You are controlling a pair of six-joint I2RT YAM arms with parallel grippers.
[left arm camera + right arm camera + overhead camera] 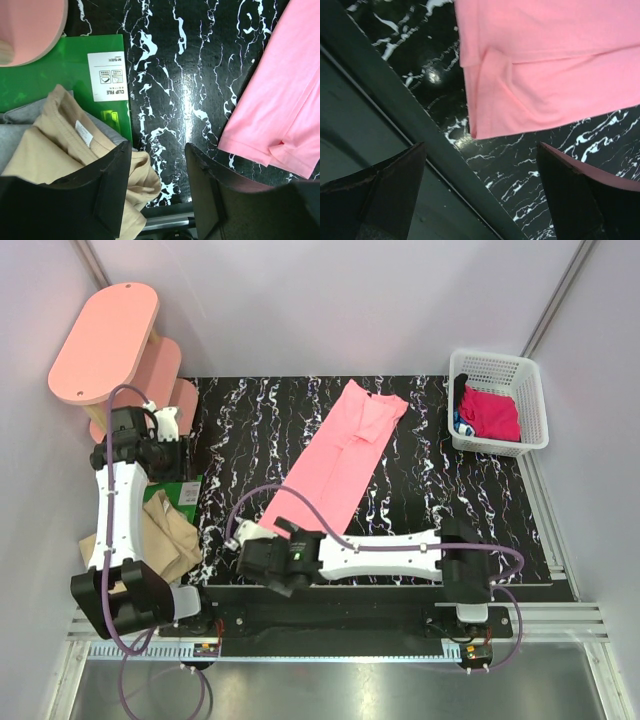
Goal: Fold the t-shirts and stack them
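The salmon-pink t-shirt (340,455) lies folded in a long strip slanting across the middle of the table. Its near corner shows in the right wrist view (540,85) and its edge in the left wrist view (280,100). The tan-beige t-shirt (170,530) lies crumpled at the left edge, below my left gripper (157,150), which is half open and empty above it. The tan shirt (55,145) sits beside the left finger. The magenta-red t-shirt (490,412) lies in the basket. My right gripper (481,146) is open and empty over the table's front edge, just short of the pink shirt's corner.
A green clip file (75,70) lies by the tan shirt, with grey cloth (20,120) under it. Pink oval shelf boards (105,340) stand at the back left. A white lattice basket (520,370) stands at the back right. The table's front rail (395,110) runs under my right gripper.
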